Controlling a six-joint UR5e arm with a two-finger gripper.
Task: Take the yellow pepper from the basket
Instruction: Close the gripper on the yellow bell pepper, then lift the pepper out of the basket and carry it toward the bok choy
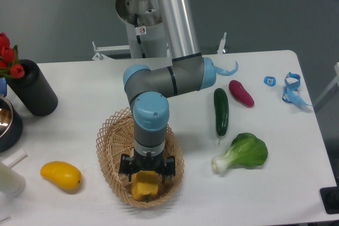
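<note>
The yellow pepper (144, 188) sits in the near end of the oval wicker basket (105, 137), its green stem pointing toward the front rim. My gripper (145, 177) hangs straight down over it from the grey and blue wrist. Its black linkages are spread wide on either side of the pepper's top, so it stands open. The pepper and the gripper body hide the fingertips, and I cannot tell whether they touch the pepper.
A smooth yellow mango-like fruit (61, 175) lies left of the basket. To the right are a cucumber (221, 110), a purple vegetable (241, 92) and a bok choy (242, 153). A black cylinder with red tulips (30, 87) and a metal bowl (6, 122) stand at the far left.
</note>
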